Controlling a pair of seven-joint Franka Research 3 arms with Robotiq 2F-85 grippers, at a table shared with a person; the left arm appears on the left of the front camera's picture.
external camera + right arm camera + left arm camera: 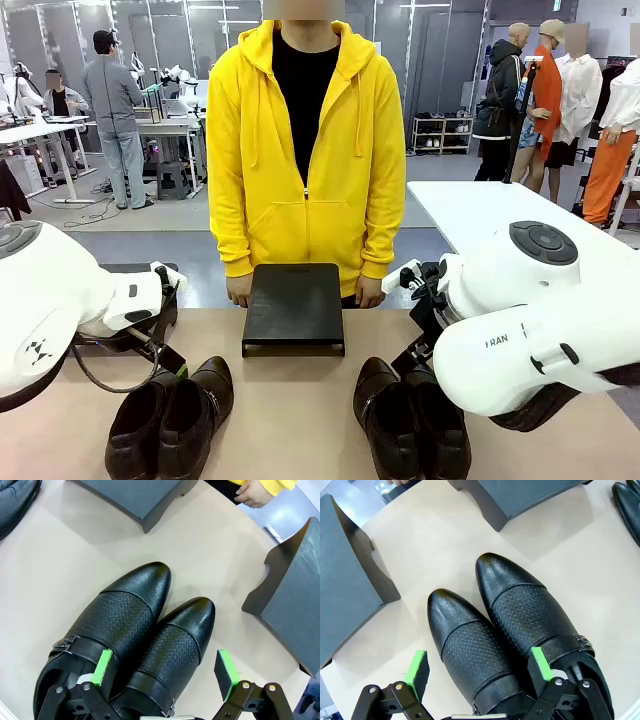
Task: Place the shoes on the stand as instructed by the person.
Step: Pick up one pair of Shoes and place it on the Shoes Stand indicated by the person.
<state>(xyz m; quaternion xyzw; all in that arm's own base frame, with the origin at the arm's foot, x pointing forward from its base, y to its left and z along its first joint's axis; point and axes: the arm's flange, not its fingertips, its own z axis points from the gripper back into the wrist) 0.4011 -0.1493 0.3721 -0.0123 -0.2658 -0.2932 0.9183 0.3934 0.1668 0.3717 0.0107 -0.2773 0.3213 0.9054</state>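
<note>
Two pairs of shiny black shoes stand at the table's near edge, the left pair [170, 420] and the right pair [410, 425]. My left gripper [479, 666] is open above the left pair [520, 615], its green pads straddling one shoe [465, 645]. Over the right pair [125, 615] my right gripper [165, 670] also stands open, with one shoe [175, 640] between its pads. A black stand [293, 305] sits in the table's middle. Behind it is the person [305, 150] in a yellow hoodie, both hands at the far edge.
A second stand [345, 580] lies beside the left pair, and a third stand [292, 595] lies beside the right pair. The middle stand [530, 495] [135, 495] sits beyond each pair's toes. One hand [252, 492] rests near it. Bare tabletop [290, 400] separates the pairs.
</note>
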